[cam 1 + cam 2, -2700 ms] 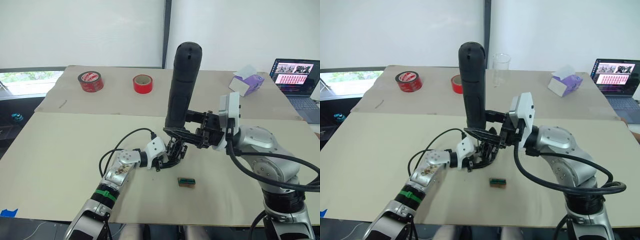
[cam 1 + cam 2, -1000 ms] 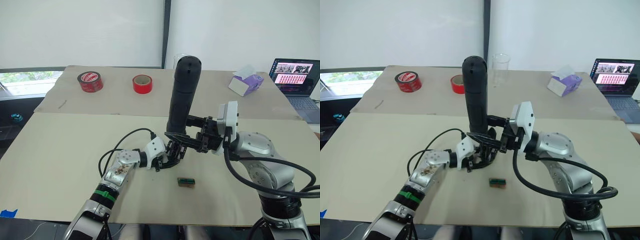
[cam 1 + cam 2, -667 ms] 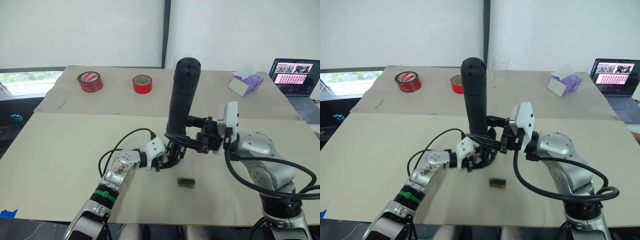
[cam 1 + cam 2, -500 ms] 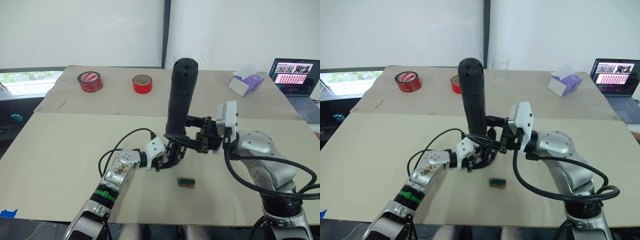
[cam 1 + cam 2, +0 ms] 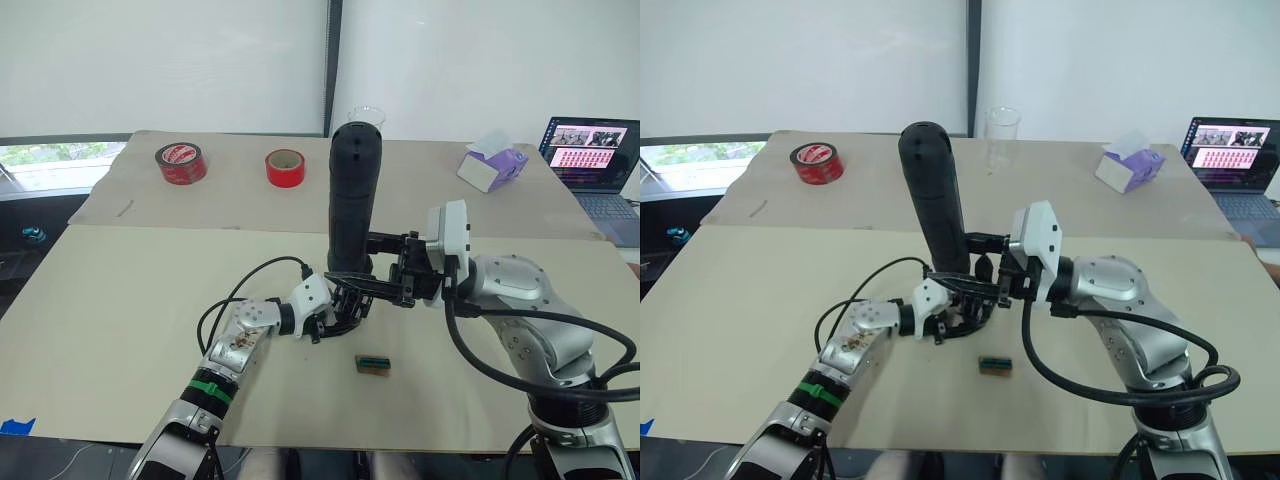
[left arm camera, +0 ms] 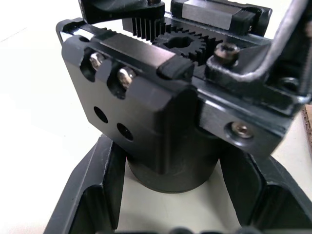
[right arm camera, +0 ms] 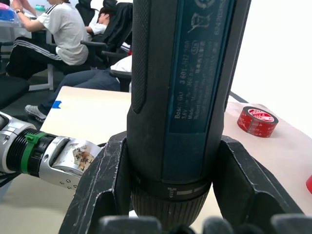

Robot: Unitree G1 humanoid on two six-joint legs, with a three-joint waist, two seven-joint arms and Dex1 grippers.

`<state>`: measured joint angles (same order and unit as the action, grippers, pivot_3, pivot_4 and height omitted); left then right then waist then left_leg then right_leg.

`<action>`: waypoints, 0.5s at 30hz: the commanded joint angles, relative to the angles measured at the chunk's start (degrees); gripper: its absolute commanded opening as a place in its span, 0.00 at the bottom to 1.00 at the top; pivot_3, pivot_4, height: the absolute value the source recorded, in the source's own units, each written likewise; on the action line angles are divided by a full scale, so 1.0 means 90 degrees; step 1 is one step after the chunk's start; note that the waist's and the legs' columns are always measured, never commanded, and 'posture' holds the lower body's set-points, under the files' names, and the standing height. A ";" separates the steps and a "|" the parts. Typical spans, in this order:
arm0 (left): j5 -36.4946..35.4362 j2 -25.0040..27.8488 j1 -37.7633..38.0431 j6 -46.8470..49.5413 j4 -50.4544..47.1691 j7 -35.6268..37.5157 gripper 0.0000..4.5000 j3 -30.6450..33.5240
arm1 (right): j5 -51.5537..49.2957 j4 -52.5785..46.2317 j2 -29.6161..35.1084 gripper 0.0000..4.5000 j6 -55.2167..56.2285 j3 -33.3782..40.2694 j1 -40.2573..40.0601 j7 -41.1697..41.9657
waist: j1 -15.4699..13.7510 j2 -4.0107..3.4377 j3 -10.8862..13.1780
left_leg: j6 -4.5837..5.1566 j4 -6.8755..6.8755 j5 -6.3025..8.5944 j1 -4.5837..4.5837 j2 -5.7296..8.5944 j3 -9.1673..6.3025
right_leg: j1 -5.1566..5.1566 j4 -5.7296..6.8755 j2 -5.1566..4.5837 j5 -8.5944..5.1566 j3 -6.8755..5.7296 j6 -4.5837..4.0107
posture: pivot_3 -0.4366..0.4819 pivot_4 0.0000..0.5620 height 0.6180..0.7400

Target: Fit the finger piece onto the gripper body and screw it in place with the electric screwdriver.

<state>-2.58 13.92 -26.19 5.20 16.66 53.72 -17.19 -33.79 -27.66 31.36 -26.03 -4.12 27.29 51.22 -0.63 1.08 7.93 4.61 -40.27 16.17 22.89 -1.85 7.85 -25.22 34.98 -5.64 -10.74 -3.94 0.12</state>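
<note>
Currently: Screwdriver Held Over Clamped Gripper Body

Item 1, gripper body (image 6: pixel 161 107): black block with exposed gear teeth, two fitted screws and two empty holes on one face. Sits at mid-surface (image 5: pixel 120 300), clamped between the fingers of the left end effector (image 5: pixel 335 312).

Item 2, electric screwdriver (image 5: pixel 352 195): thick black cylinder, rounded end up, near upright with a slight tilt. Gripped low on its barrel by the right end effector (image 5: pixel 385 268), directly above the gripper body. Bit tip hidden; contact with a screw cannot be told.

Item 3, finger piece: cannot be told apart from the black cluster at the gripper body.

Item 4, small green-brown block (image 5: pixel 373 364): loose on the surface, just beside the work.

Progress, judged: both tools are in hand and aligned; driving appears under way or about to begin. Empty holes suggest fastening remains.
</note>
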 commanded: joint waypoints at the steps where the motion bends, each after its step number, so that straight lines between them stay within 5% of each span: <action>1: 0.0106 0.0048 0.0211 0.0234 0.0187 0.0062 0.51 -0.0228 | -0.0034 -0.0185 0.0092 0.43 0.0050 0.0078 0.0179 0.0054 | -0.0001 0.0000 0.0000 | 0.0000 0.0000 0.0000 0.0000 0.0000 0.0000 | 0.0000 0.0000 -0.0001 0.0000 0.0000 0.0000 | 0.48 0.27 1.00; 15: 0.0102 0.0044 0.0238 0.0236 0.0188 0.0053 0.51 -0.0234 | -0.0139 -0.0214 0.0149 0.43 -0.0053 0.0096 0.0312 0.0097 | -0.0002 0.0000 0.0000 | 0.0000 0.0000 0.0000 0.0001 0.0000 -0.0001 | 0.0000 -0.0001 -0.0003 0.0000 0.0000 0.0000 | 0.48 0.27 1.00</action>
<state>-2.58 13.86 -26.08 5.20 16.55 53.54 -17.22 -33.91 -27.67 32.33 -26.54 -4.44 28.38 52.17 -0.65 1.08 7.93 4.61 -40.27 16.17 22.89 -1.85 7.85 -25.23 34.98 -5.67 -10.74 -3.94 0.12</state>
